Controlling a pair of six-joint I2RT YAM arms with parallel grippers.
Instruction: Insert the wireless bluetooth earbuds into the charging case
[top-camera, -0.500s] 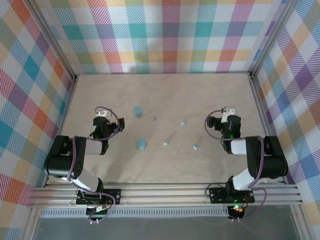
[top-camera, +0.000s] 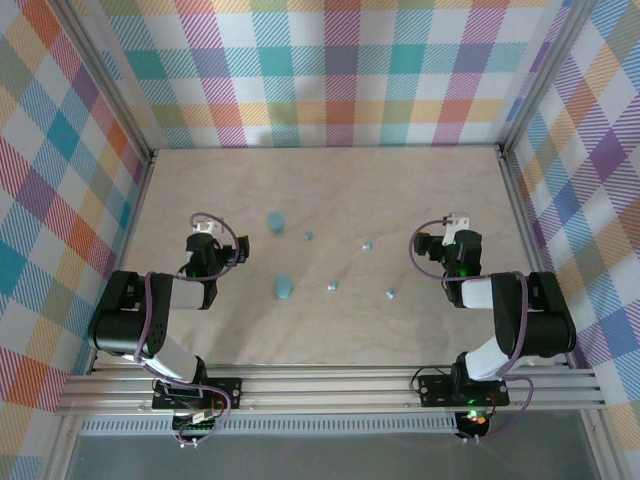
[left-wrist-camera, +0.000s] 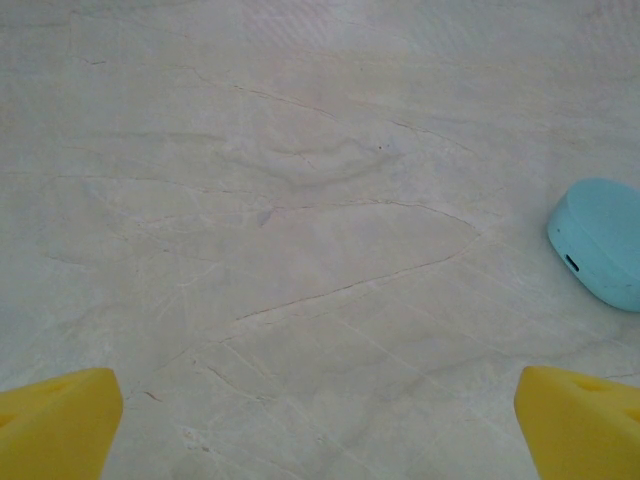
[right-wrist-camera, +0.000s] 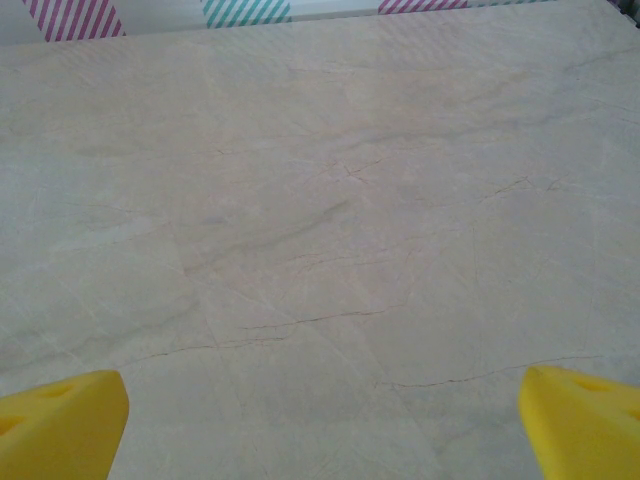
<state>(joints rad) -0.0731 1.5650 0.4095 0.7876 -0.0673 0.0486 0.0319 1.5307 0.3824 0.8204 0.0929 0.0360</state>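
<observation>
Two teal oval charging cases lie left of the table's middle, one farther (top-camera: 275, 220) and one nearer (top-camera: 284, 288). Four tiny teal earbuds are scattered to their right: one (top-camera: 308, 236) beside the far case, one (top-camera: 367, 245) mid-table, one (top-camera: 333, 286) beside the near case, one (top-camera: 390, 293) nearest the right arm. My left gripper (left-wrist-camera: 320, 440) is open over bare table, with a case (left-wrist-camera: 598, 252) at the right edge of its view. My right gripper (right-wrist-camera: 320, 440) is open too, nothing between its yellow fingertips (right-wrist-camera: 62, 420).
The marbled beige table (top-camera: 330, 330) is boxed in by plaid walls (top-camera: 330, 70) at the back and both sides. The left arm (top-camera: 170, 295) and right arm (top-camera: 500, 300) sit folded near the front rail, on either side of the objects.
</observation>
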